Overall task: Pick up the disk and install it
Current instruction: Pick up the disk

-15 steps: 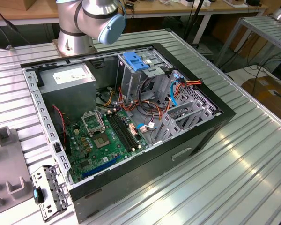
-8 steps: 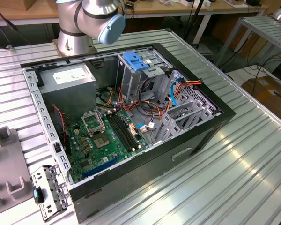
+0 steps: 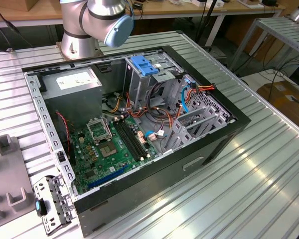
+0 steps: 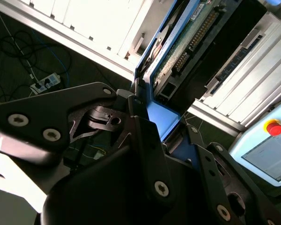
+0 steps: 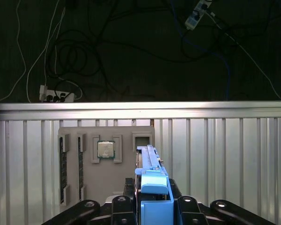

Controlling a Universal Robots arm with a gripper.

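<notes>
Disk (image 5: pixel 149 159) sits clamped in the tool (image 5: pixel 152 193), grey parts tray (image 5: pixel 107 180) on ribbed table (image 5: pixel 225 159) beyond.

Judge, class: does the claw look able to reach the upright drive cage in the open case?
Probably yes: the case is lidless, the cage top unblocked; the claw grips the disk.

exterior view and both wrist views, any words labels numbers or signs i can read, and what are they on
No text here can be read.
White sticker on the grey box: print too small.
Motherboard: markings too small.
Disk, clamped in the gripper: its circuit-board side faces the second wrist view, with no legible print.
Screen below the red button: blurred.
</notes>
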